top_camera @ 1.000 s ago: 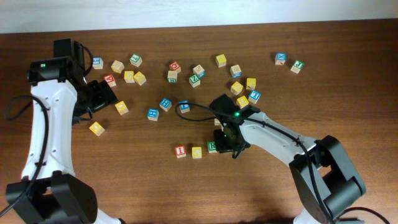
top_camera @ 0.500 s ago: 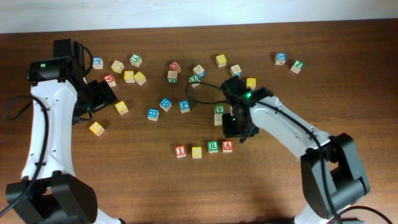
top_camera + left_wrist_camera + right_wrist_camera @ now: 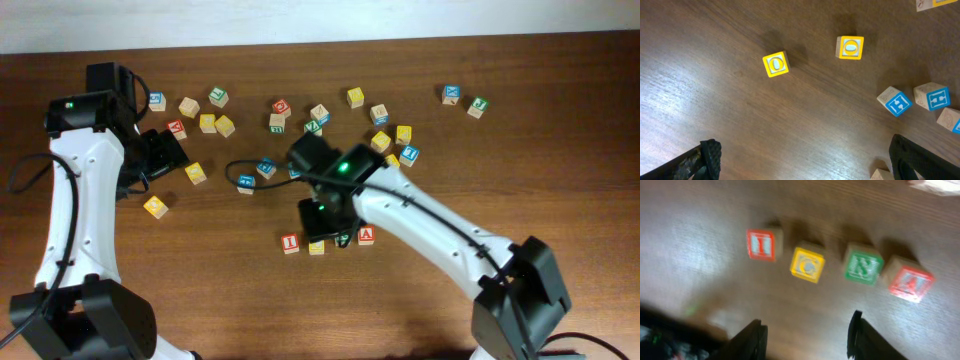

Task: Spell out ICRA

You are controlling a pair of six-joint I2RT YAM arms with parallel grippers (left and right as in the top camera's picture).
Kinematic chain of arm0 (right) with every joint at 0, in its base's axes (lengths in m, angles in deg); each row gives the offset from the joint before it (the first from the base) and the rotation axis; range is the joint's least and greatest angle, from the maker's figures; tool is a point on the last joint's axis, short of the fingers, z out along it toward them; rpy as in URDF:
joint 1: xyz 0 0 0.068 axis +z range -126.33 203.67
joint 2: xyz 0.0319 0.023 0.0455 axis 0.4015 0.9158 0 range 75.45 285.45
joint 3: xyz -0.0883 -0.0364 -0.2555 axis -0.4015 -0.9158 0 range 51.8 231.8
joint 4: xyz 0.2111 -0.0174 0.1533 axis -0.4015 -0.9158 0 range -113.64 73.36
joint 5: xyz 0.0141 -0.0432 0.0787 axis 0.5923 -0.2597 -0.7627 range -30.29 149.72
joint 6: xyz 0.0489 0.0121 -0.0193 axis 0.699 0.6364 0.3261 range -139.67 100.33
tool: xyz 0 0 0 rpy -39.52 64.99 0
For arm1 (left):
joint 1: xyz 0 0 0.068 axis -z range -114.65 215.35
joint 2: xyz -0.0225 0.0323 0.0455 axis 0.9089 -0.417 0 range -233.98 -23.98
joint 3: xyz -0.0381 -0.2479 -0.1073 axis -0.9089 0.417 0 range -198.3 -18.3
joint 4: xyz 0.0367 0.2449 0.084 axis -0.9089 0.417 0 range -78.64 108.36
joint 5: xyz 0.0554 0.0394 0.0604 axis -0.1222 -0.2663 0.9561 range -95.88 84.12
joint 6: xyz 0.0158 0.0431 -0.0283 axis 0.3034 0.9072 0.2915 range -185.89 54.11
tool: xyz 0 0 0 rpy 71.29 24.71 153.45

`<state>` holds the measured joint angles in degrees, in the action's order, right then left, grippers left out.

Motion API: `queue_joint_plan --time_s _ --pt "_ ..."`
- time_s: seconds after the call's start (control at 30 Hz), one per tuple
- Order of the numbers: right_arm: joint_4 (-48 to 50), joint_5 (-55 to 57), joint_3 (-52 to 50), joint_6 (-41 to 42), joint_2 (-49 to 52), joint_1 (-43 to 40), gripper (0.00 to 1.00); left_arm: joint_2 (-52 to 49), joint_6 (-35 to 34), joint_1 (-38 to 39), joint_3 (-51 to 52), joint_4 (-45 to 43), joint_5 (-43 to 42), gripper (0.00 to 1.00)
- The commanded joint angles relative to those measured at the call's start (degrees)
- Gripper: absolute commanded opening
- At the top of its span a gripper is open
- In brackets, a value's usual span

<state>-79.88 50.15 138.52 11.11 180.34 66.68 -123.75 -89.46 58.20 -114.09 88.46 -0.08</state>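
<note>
the four task cubes lie in one row on the brown worktop (image 3: 200,300), near the middle and nearer than the scattered cubes. from left to right they are the red i cube (image 3: 760,244), the yellow c cube (image 3: 807,264), the green r cube (image 3: 863,266) and the red a cube (image 3: 910,283). they sit just beside one another with small gaps, and the row is slightly uneven. the right wrist view is blurred, so the green letter is hard to read there. from overhead the right pincer (image 3: 325,220) hangs above the middle of the row and covers most of the green cube. its two dark fingers (image 3: 756,339) are spread well apart with nothing between them. the left pincer (image 3: 805,150) is over the far left part of the worktop, well apart from the row. it gapes wide and grips nothing. below it lie two yellow o cubes (image 3: 775,64) and, to the right, two blue h cubes (image 3: 894,101) close together. other loose cubes (image 3: 355,97) are strewn along the far side.
</note>
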Motion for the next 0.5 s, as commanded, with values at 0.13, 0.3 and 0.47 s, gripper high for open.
queue_joint_plan --time_s 0.13,0.3,0.47 --pt "10.19 7.56 -7.43 10.40 3.10 4.24 0.45 0.04 -0.11 -0.24 -0.09 0.11 -0.17 0.99" --pt "10.82 7.63 -7.43 10.43 7.69 4.26 0.45 0.04 -0.13 -0.24 -0.09 0.11 -0.17 0.99" --pt "11.76 6.99 -7.43 10.43 9.03 4.28 0.44 0.04 -0.11 -0.24 -0.09 0.11 -0.17 0.99"
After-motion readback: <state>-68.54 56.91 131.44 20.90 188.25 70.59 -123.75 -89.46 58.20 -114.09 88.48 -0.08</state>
